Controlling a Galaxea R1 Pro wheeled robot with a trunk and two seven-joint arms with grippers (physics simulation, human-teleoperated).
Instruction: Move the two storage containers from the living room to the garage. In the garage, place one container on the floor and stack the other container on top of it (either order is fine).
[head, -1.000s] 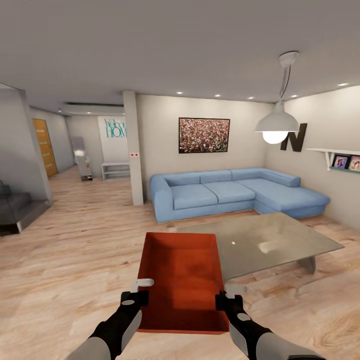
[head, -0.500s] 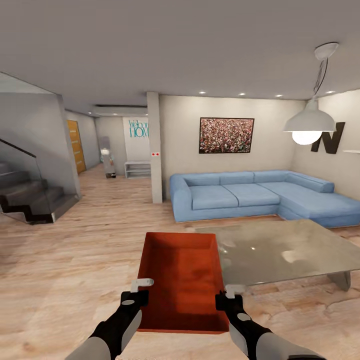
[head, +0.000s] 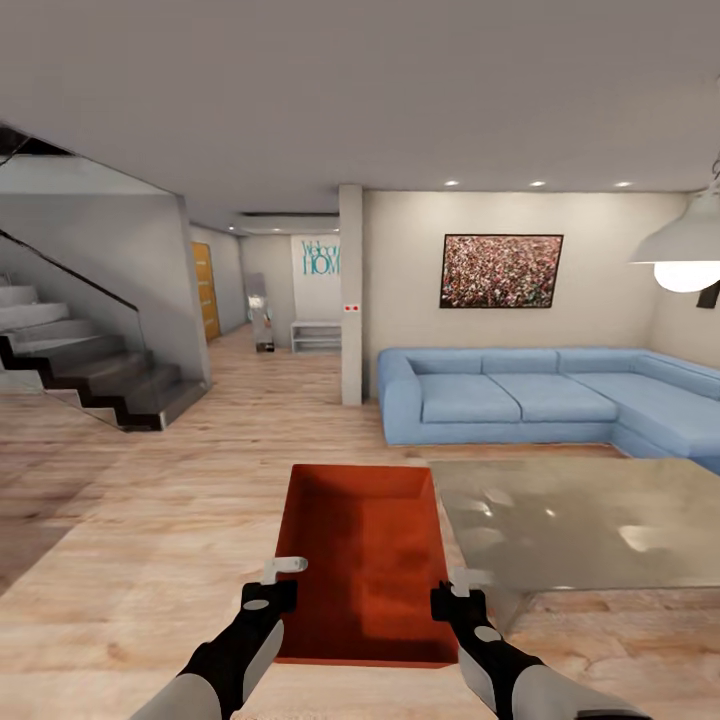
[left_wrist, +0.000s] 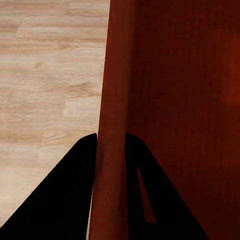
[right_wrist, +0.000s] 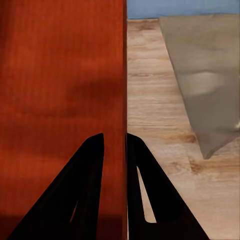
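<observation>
Orange-red storage container (head: 366, 560) held over wood floor (head: 150, 520), left end effector (head: 272, 590) and right end effector (head: 456, 597) each clenched on a side wall. View panned left since earlier: staircase (head: 90, 365) now visible, sofa (head: 540, 395) shifted right.

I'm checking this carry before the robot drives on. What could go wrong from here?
1. Each gripper, left and right, pinches only a thin side wall of the bin, so a jolt might let it slip or tilt.
2. The glass table lies close on the bin's right; turning that way may clip it.
3. The route toward the hallway passes the pillar and stairs, either of which the bin could bump.
</observation>
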